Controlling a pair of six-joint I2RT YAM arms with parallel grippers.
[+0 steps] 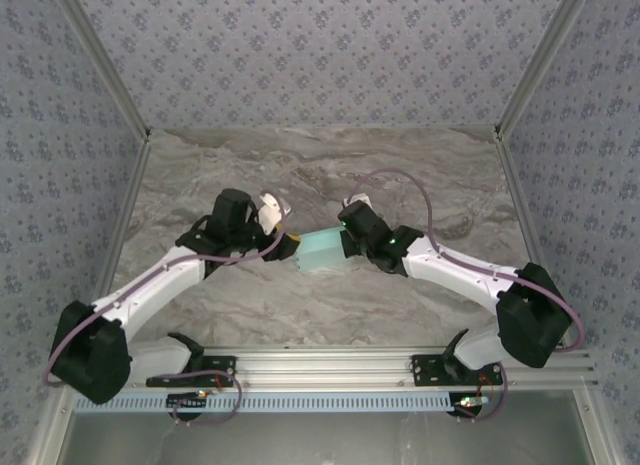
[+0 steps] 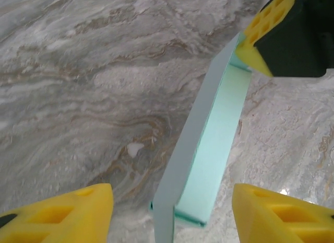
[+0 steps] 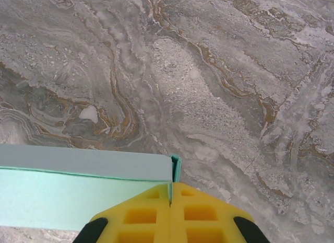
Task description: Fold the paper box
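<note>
From the right wrist we see the right end effector [image 3: 170,214] pinching one end of the pale blue flat card box [image 3: 78,193]; from the left wrist, the left end effector [image 2: 172,217] open astride its other end, over the grey marbled worktop [image 2: 78,70].

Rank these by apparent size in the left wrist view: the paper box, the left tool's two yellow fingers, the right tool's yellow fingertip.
1. paper box
2. left tool's two fingers, alike; cropped and nearest the camera, so unsure
3. right tool's fingertip, farther off
</note>
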